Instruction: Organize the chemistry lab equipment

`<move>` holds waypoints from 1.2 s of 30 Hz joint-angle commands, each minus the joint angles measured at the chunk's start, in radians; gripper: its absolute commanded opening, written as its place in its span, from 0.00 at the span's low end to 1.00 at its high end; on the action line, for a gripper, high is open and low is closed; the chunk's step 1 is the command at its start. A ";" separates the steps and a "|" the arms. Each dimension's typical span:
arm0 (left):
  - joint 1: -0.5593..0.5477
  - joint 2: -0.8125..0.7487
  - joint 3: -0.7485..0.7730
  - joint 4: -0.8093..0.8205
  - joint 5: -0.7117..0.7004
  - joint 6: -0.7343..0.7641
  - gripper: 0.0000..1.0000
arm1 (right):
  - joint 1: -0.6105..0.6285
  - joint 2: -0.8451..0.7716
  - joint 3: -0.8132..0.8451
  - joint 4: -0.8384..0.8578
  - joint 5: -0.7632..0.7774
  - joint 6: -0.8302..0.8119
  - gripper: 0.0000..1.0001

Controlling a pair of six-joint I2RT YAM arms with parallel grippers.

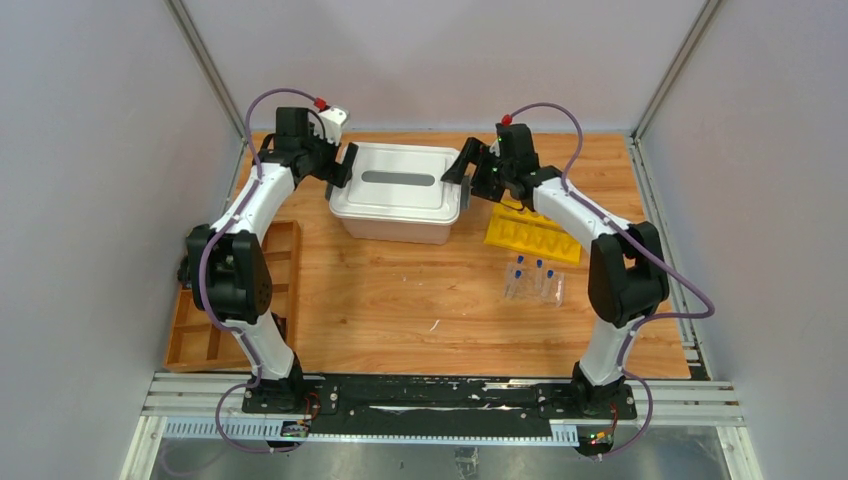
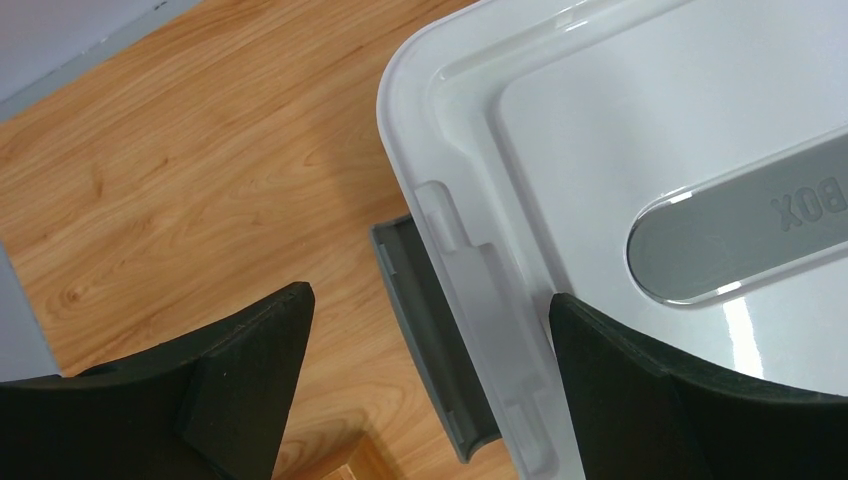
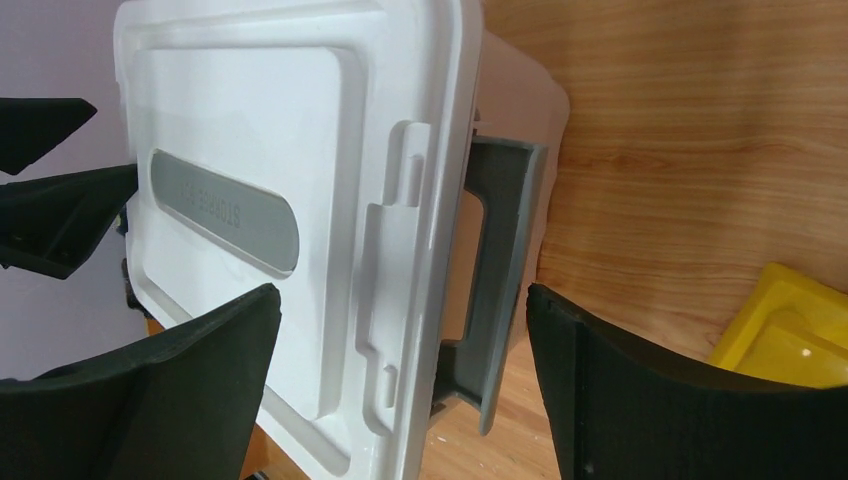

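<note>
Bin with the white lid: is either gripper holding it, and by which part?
Nothing is held. The left gripper and right gripper are both open, each straddling one end of the lid beside a grey handle, not clamped.

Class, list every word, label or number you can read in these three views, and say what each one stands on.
"BOX": on the grey strip set into the white lid, left wrist view. It reads upside down, and anything before it is cut off by the frame edge.
Lettering on the same strip in the right wrist view: too faint to read.
Top view: nothing readable.
</note>
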 commanded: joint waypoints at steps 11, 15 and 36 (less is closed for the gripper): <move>0.003 -0.035 -0.013 -0.003 0.019 0.043 0.90 | -0.043 0.058 -0.130 0.280 -0.195 0.183 0.89; 0.002 -0.038 -0.010 -0.008 0.021 0.047 0.89 | -0.039 0.059 -0.134 0.316 -0.216 0.218 0.82; -0.011 -0.026 0.016 -0.064 0.074 0.058 0.80 | 0.092 0.045 0.060 -0.064 0.129 -0.007 0.55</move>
